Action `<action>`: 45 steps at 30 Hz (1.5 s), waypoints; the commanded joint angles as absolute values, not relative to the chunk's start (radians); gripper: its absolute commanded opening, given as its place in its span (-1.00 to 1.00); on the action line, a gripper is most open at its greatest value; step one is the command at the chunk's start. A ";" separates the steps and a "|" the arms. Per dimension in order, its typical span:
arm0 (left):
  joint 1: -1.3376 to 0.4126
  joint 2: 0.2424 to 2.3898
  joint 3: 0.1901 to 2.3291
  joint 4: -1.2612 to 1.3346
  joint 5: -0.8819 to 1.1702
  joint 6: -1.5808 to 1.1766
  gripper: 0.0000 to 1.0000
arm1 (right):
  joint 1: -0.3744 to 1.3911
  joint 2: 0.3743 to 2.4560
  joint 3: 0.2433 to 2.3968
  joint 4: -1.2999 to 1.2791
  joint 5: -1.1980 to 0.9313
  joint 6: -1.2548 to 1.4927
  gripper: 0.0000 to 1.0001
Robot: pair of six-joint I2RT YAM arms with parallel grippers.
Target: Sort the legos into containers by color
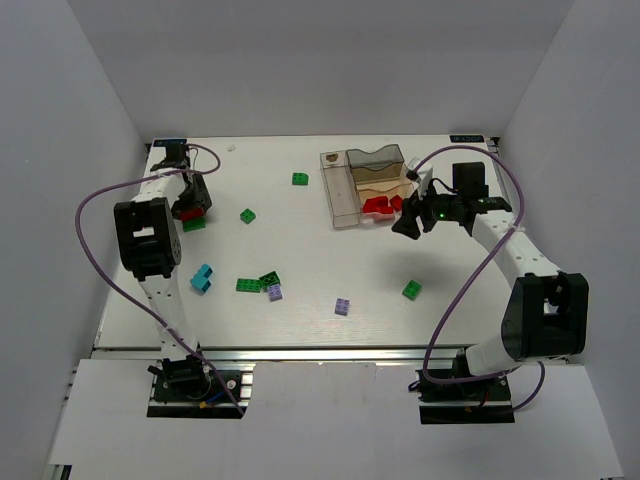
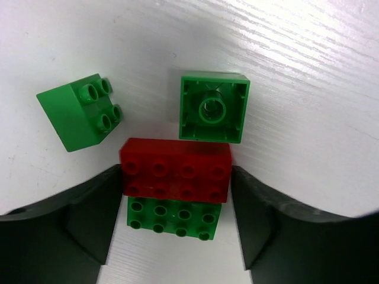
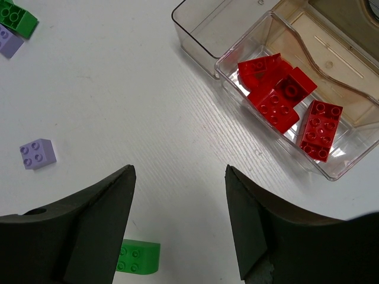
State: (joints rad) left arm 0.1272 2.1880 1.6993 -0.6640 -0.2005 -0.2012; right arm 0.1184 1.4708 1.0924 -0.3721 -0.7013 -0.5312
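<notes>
In your left wrist view the red brick point(image 2: 175, 168) hides part of the long green brick point(image 2: 173, 218), and from above the left gripper point(image 1: 191, 210) covers part of the red one. In your right wrist view a small green brick point(image 3: 138, 258) sits partly behind a finger point(image 3: 95, 225). The corner green brick point(image 3: 15, 18), the corner lilac brick point(image 3: 7, 41) and the containers point(image 3: 190, 46) run off the edges.

White table point(image 1: 300, 120), slightly shiny, faint streaked grain close up. Plain white walls point(image 1: 60, 120) enclose left, far and right sides. Aluminium slotted rail point(image 1: 330, 352) runs along near edge, corner to corner. White panel point(image 1: 330, 410) just below rail, notched at both near corners. Small dark-blue tag point(image 1: 170, 141) at far-left corner, another point(image 1: 468, 138) at far-right corner. Tiny pale speck point(image 1: 232, 147) by far edge, possibly sticker; too small to tell.
</notes>
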 commanded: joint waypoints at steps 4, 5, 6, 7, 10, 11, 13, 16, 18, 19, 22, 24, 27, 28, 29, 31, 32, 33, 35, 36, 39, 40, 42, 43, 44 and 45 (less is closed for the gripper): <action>0.127 2.143 1.677 -0.629 -0.193 -0.224 0.27 | 0.117 1.471 1.137 -0.382 -0.696 -0.535 0.35; 0.127 2.129 1.664 -0.623 -0.190 -0.224 0.19 | 0.118 1.470 1.137 -0.383 -0.695 -0.537 0.35; 0.127 2.111 1.634 -0.602 -0.187 -0.227 0.12 | 0.118 1.470 1.137 -0.382 -0.698 -0.538 0.35; 0.127 2.073 1.617 -0.589 -0.184 -0.227 -0.01 | 0.117 1.471 1.134 -0.382 -0.696 -0.538 0.34; 0.109 1.990 1.549 -0.534 -0.141 -0.229 -0.16 | 0.115 1.468 1.131 -0.383 -0.704 -0.538 0.35; 0.109 1.936 1.540 -0.523 -0.115 -0.226 -0.23 | 0.120 1.467 1.128 -0.383 -0.706 -0.537 0.34; 0.100 1.890 1.525 -0.496 -0.002 -0.233 -0.33 | 0.115 1.463 1.126 -0.385 -0.709 -0.532 0.33; 0.091 1.795 1.478 -0.445 0.200 -0.279 -0.46 | 0.115 1.456 1.118 -0.371 -0.701 -0.509 0.26; 0.052 1.737 1.447 -0.390 0.314 -0.329 -0.51 | 0.112 1.434 1.094 -0.342 -0.680 -0.468 0.16; 0.040 1.726 1.425 -0.376 0.342 -0.342 -0.52 | 0.110 1.427 1.088 -0.300 -0.670 -0.451 0.12; -0.027 1.683 1.388 -0.293 0.441 -0.417 -0.53 | 0.104 1.407 1.077 -0.258 -0.652 -0.382 -0.08; -0.105 1.686 1.385 -0.247 0.478 -0.460 -0.54 | 0.097 1.404 1.078 -0.220 -0.629 -0.333 -0.35; -0.236 1.725 1.431 -0.213 0.518 -0.503 -0.53 | 0.083 1.399 1.086 -0.183 -0.589 -0.243 -0.83; -0.267 1.738 1.445 -0.209 0.525 -0.512 -0.53 | 0.074 1.397 1.088 -0.175 -0.583 -0.226 -0.93; -0.297 1.753 1.484 -0.206 0.520 -0.528 -0.53 | 0.065 1.394 1.088 -0.160 -0.569 -0.194 -0.99; -0.371 1.798 1.512 -0.189 0.520 -0.543 -0.53 | 0.055 1.384 1.086 -0.143 -0.548 -0.166 -1.00; -0.392 1.811 1.525 -0.180 0.506 -0.558 -0.52 | 0.048 1.375 1.085 -0.135 -0.532 -0.143 -1.00; -0.412 1.827 1.548 -0.161 0.505 -0.567 -0.52 | 0.043 1.371 1.085 -0.130 -0.531 -0.138 -1.00; -0.466 1.882 1.581 -0.155 0.491 -0.587 -0.51 | 0.040 1.361 1.081 -0.133 -0.525 -0.135 -1.00; -0.482 1.900 1.612 -0.135 0.483 -0.612 -0.52 | 0.032 1.356 1.077 -0.135 -0.523 -0.132 -1.00; -0.543 1.988 1.679 -0.130 0.440 -0.655 -0.51 | 0.026 1.338 1.058 -0.135 -0.522 -0.133 -1.00; -0.555 2.012 1.728 -0.133 0.425 -0.663 -0.50 | 0.026 1.335 1.051 -0.133 -0.522 -0.133 -1.00; -0.592 2.081 1.784 -0.152 0.387 -0.683 -0.49 | 0.021 1.322 1.036 -0.130 -0.522 -0.135 -1.00; -0.601 2.104 1.839 -0.164 0.344 -0.690 -0.49 | 0.020 1.318 1.031 -0.130 -0.522 -0.135 -0.99; -0.610 2.124 1.860 -0.179 0.322 -0.698 -0.49 | 0.020 1.310 1.026 -0.130 -0.522 -0.135 -0.99; -0.629 2.164 1.885 -0.190 0.308 -0.698 -0.50 | 0.018 1.309 1.016 -0.129 -0.520 -0.135 -0.98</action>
